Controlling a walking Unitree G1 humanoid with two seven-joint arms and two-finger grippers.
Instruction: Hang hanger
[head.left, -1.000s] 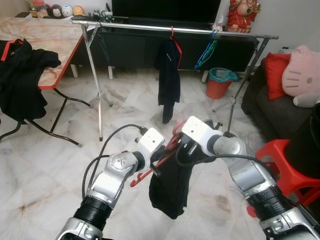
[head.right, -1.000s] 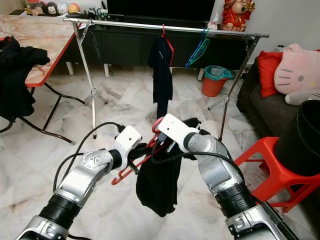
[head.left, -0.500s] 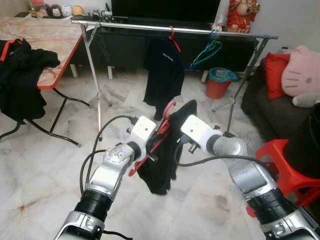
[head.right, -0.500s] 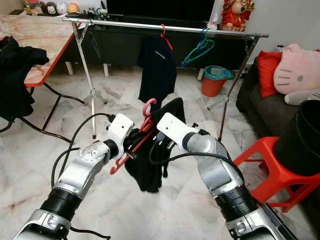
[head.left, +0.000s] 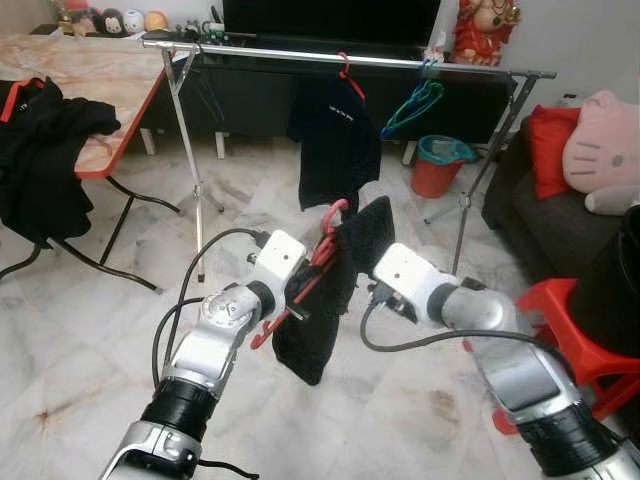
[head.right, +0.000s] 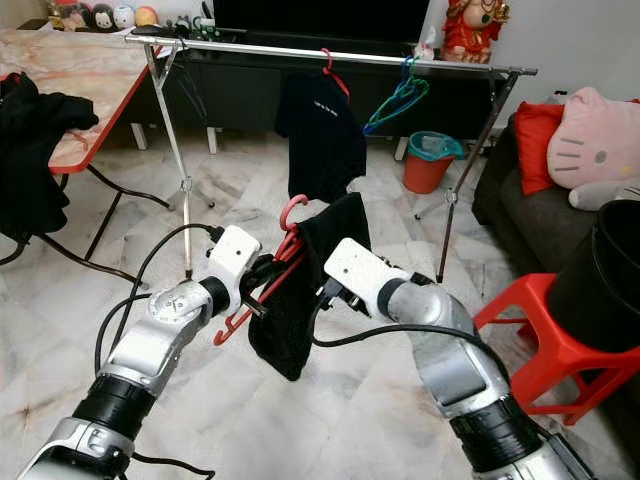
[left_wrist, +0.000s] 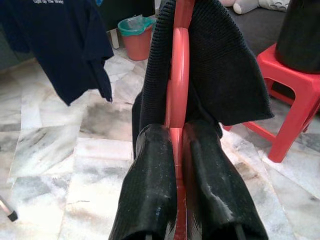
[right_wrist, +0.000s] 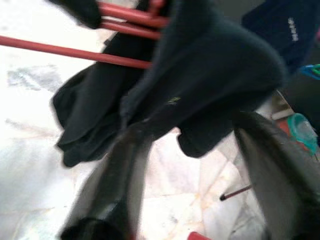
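Left gripper (left_wrist: 176, 145) clamped on the red hanger (head.left: 318, 262), dark garment (head.left: 325, 300) draped over it, right gripper (right_wrist: 200, 165) spread just beside the cloth; carry it level to the rail (head.left: 440, 65) ahead, hook upward, clear of the shirt (head.left: 335, 140).

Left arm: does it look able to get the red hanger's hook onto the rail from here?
Probably not yet. The left pincer is clamped on the red hanger, but the rail sits well above and beyond it; open floor lies between, so nothing blocks stepping closer.
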